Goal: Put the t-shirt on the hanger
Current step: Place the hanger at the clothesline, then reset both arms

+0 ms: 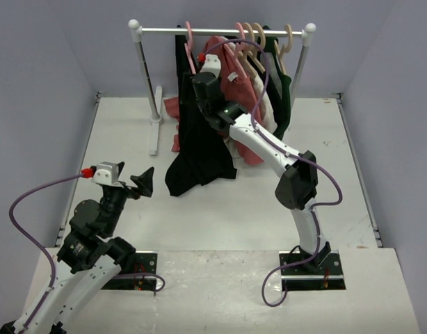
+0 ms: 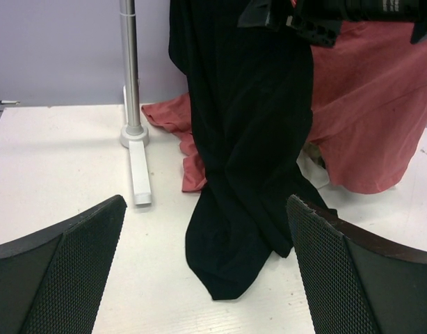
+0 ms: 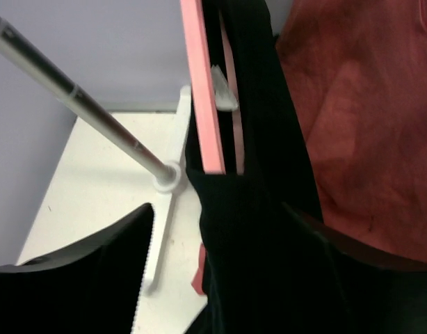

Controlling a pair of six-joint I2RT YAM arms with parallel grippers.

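Note:
The black t-shirt [image 1: 198,149] hangs from the pink hanger [image 1: 190,43] at the left of the rail, its lower end pooled on the table. In the right wrist view the pink hanger [image 3: 203,90] enters the t-shirt [image 3: 269,229] from above. My right gripper [image 1: 208,82] is raised at the shirt's top by the hanger. Its jaws are open, with the cloth between them [image 3: 220,278] and a gap on the left side. My left gripper [image 1: 141,182] is open and empty, raised over the table, facing the t-shirt's lower end [image 2: 241,209].
A white clothes rack [image 1: 220,30] stands at the back with beige hangers [image 1: 255,42], a salmon-red shirt [image 1: 236,76] and a dark green garment [image 1: 283,90]. Its left pole [image 2: 130,69] and foot [image 2: 139,174] stand left of the t-shirt. Grey walls enclose the table.

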